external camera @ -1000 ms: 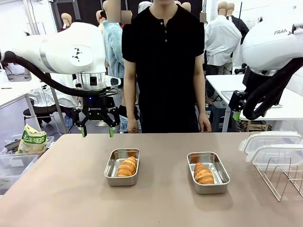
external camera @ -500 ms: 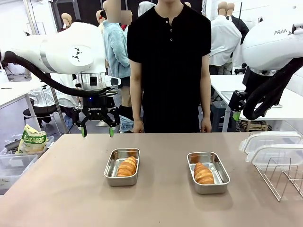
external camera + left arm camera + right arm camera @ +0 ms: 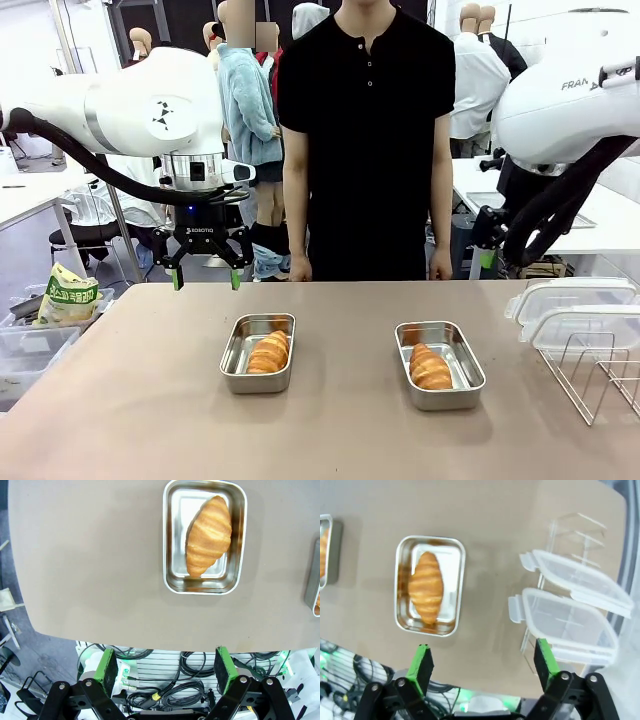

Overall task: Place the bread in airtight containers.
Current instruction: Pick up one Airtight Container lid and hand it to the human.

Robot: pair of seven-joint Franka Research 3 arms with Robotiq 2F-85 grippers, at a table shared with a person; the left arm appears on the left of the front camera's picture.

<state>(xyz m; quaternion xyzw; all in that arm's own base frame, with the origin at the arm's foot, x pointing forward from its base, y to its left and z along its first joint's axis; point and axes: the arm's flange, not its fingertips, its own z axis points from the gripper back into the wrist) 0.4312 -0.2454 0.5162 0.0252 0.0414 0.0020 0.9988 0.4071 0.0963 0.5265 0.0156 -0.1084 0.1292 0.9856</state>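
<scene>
Each roll is in a pan on the tabletop (image 3: 130,400): left bread (image 3: 268,352) in left container (image 3: 229,368), right bread (image 3: 430,367) in right container (image 3: 472,368), long axes roughly near-to-far. The lids (image 3: 572,300) sit stacked well right of the right container, so I'd take them with the right end effector (image 3: 481,664), the nearer one. It and the left end effector (image 3: 205,278) are both wide open and empty.
</scene>
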